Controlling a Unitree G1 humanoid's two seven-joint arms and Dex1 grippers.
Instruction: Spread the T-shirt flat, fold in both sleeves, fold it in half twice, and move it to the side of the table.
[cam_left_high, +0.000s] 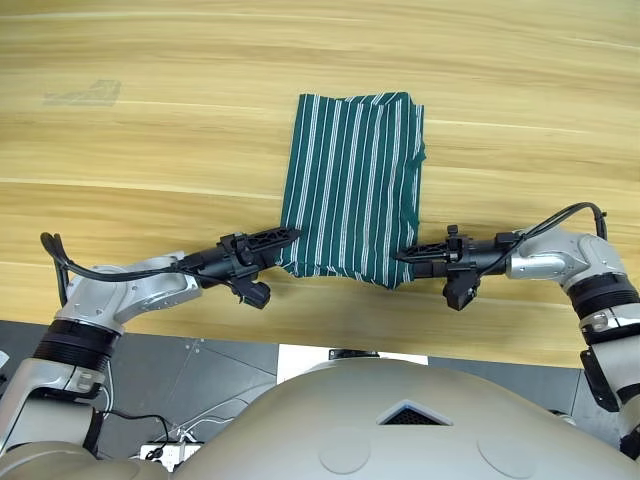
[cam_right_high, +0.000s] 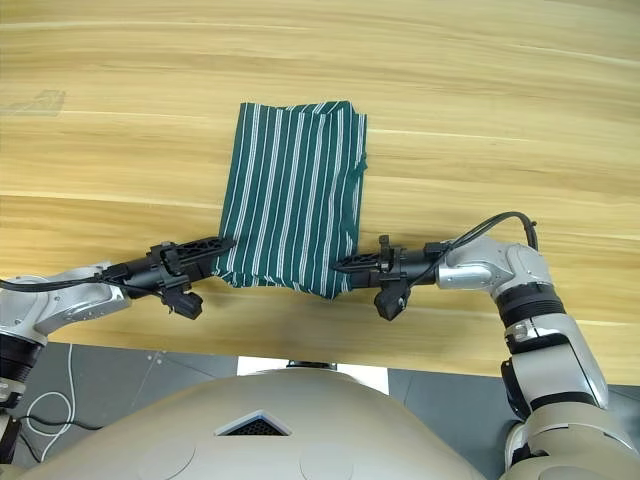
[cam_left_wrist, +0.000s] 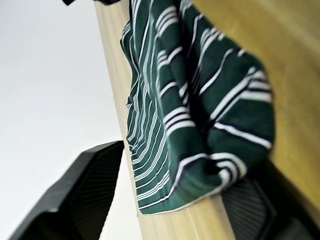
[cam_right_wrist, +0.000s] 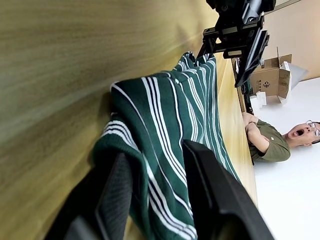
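Observation:
A green T-shirt with white stripes (cam_left_high: 352, 180) lies folded into an upright rectangle on the wooden table (cam_left_high: 150, 150), its near edge close to the table's front edge. My left gripper (cam_left_high: 285, 238) sits at the shirt's near left corner. In the left wrist view the T-shirt (cam_left_wrist: 200, 100) corner rests against one finger while the other finger (cam_left_wrist: 95, 190) stands well apart, so that gripper is open. My right gripper (cam_left_high: 405, 254) is at the near right corner. In the right wrist view its fingers (cam_right_wrist: 210, 200) close on the bunched T-shirt (cam_right_wrist: 170, 115) edge.
Bare wood stretches to the left, right and far side of the shirt. The table's front edge (cam_left_high: 330, 335) runs just beneath both grippers. A cardboard box (cam_right_wrist: 270, 75) stands in the room beyond the table.

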